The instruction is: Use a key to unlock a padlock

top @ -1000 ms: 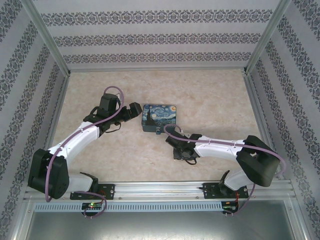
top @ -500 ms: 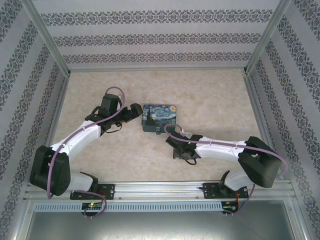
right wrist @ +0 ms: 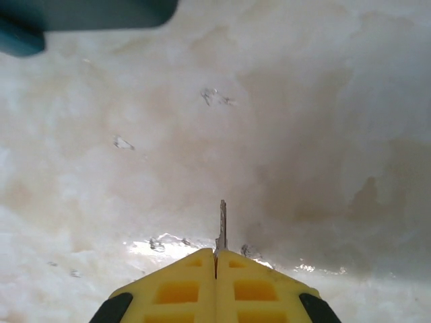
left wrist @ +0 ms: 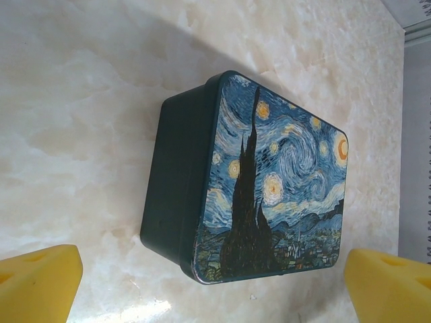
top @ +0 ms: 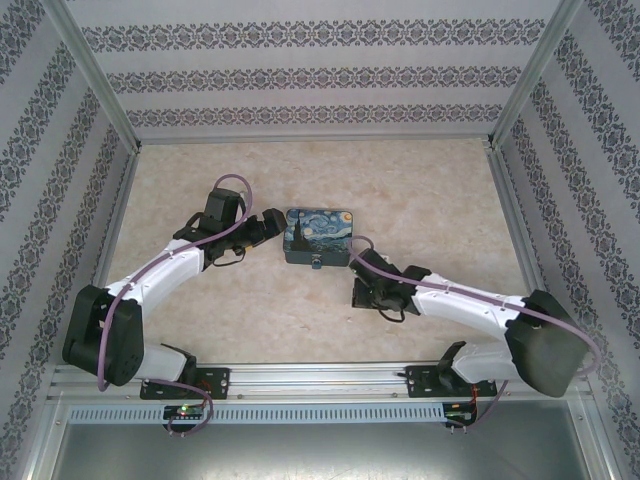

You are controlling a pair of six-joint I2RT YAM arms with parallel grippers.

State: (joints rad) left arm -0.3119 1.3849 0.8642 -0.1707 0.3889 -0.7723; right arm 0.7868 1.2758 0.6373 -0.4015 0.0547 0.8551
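Observation:
The Starry Night box (top: 318, 233) lies mid-table, and the tiny blue padlock (top: 317, 263) hangs at its near side. My right gripper (top: 357, 285) hovers just right of the padlock and near the box's front corner. In the right wrist view this gripper (right wrist: 215, 254) is shut on the thin silvery key (right wrist: 221, 225), whose blade sticks out ahead over the bare marble. My left gripper (top: 268, 228) stands open at the box's left end. In the left wrist view its yellow fingers (left wrist: 37, 282) flank the box (left wrist: 269, 182) without touching it.
A teal corner of the box (right wrist: 40, 23) shows at the top left of the right wrist view. The marble tabletop (top: 420, 190) is walled by patterned panels on three sides, with a metal rail (top: 320, 378) along the near edge.
My right arm has stretched out, its elbow swinging right, and its gripper has risen and shifted toward the box's front. The left arm has barely moved.

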